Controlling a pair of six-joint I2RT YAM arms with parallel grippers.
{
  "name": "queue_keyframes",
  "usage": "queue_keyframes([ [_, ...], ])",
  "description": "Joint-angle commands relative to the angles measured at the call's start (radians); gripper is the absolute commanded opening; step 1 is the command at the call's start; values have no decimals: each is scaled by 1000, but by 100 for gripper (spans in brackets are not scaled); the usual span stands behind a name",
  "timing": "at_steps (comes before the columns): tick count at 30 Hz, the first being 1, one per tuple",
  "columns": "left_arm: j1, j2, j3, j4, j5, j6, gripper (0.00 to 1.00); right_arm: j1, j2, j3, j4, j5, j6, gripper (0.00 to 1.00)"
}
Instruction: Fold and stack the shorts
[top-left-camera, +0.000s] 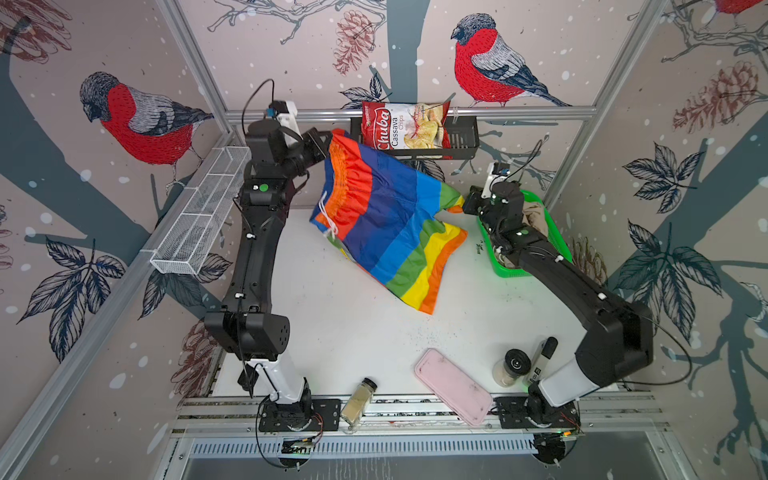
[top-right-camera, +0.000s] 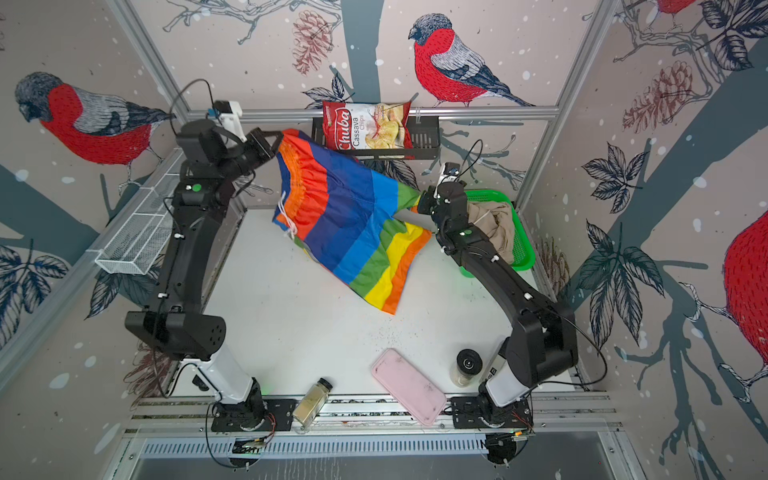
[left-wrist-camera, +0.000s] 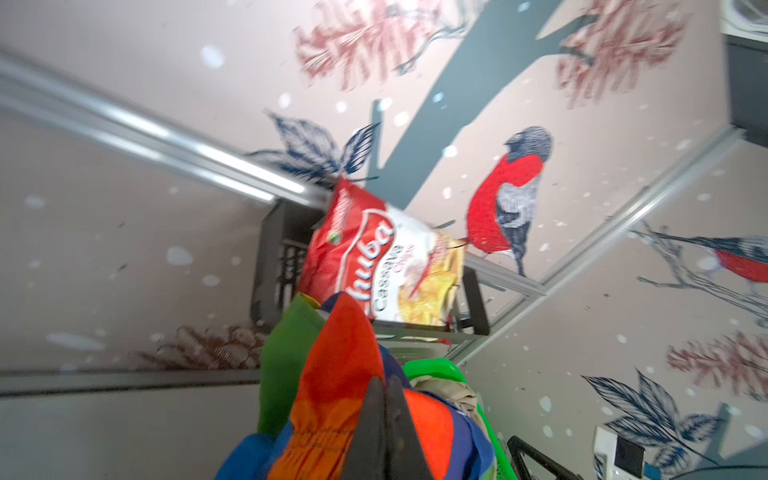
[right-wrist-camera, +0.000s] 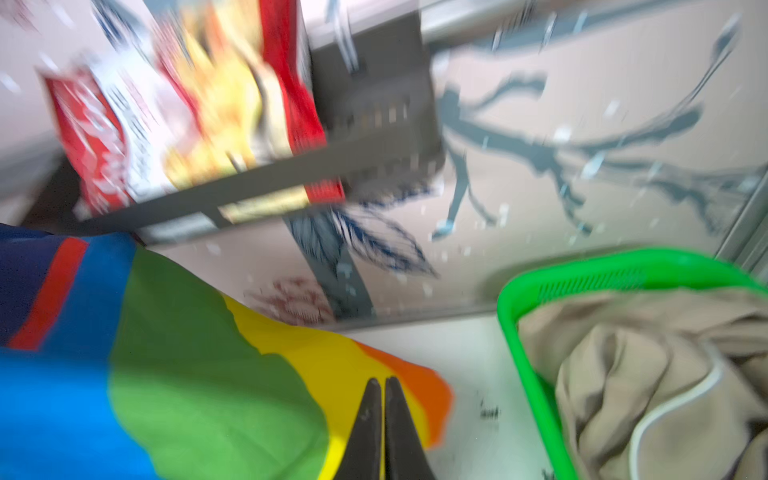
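left pincer pinches the rainbow shorts at the waistband, right pincer at a leg hem. the cloth is stretched between them, likely for laying flat. beige shorts sit in the basket beside the right pincer.

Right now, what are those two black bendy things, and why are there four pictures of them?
They are two robot arms, each ending in a pinching hand. Two pictures look down from above, side by side like two eyes. The other two come from little cameras on the arms' wrists. The left hand and the right hand are both shut on the rainbow shorts, stretching them over the white table. Beige shorts sit in the green basket. A pink case and a spice jar lie near the front edge, and a chips bag stands in a black rack at the back.
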Motion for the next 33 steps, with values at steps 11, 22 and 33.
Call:
queue_keyframes([
  [11,-24,-369,-603,255,243,-25,0,80,-319,-477,200,107,60,26],
  [22,-85,-452,-698,311,533,35,0,37,-63,-285,12,-339,99,86],
  [33,-82,-361,-631,255,505,90,0,216,31,-272,119,-689,116,99],
])
